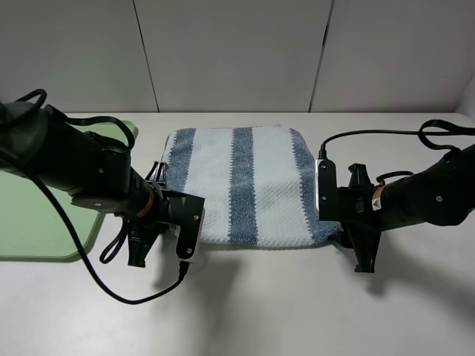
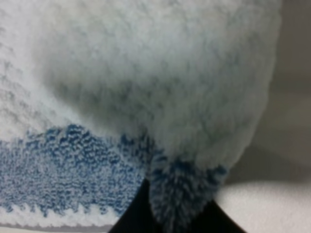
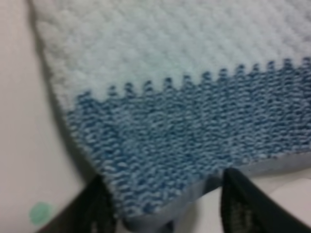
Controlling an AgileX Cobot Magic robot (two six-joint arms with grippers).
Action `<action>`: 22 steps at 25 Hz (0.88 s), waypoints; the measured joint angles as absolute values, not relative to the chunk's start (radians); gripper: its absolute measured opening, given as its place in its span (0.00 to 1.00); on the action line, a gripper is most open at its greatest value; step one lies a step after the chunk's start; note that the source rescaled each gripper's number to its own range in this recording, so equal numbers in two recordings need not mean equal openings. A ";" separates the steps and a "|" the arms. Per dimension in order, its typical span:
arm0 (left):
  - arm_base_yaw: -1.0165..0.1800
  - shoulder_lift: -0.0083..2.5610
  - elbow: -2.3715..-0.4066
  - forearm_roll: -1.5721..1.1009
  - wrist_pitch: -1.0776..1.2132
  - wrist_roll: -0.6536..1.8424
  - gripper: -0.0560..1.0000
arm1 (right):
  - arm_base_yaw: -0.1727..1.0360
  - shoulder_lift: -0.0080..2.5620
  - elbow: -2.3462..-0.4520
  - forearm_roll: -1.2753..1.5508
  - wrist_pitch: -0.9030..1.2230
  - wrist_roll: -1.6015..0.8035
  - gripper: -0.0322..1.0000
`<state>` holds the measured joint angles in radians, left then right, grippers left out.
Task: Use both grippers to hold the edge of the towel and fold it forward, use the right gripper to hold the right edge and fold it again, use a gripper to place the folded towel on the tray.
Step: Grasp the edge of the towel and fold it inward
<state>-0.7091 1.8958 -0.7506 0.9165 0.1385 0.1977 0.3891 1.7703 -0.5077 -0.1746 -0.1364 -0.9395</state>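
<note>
On pale table (image 1: 297,311): seeing one green tray (image 1: 44,222) leftmost, partly blocked by black arm (image 1: 67,159); clamping one striped towel (image 1: 237,185) mid-table in closed left gripper (image 2: 172,213); straddling its corner with right gripper (image 3: 167,211), fingers (image 3: 243,206) apart, seemingly not pinching.

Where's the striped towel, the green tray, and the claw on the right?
towel (image 1: 241,185), high view, middle blue stripe.
tray (image 1: 37,222), high view, bare green floor.
right gripper (image 3: 167,208), right wrist view, midway between its fingertips, at the towel's corner.
</note>
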 joint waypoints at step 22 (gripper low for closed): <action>-0.709 1.896 -0.751 0.915 0.138 0.198 0.05 | 0.389 1.782 -0.502 -0.178 -0.120 -0.939 0.03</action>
<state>-0.7091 1.8958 -0.7506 0.9146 0.1385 0.1977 0.3891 1.7817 -0.5022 -0.1776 -0.1198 -0.9395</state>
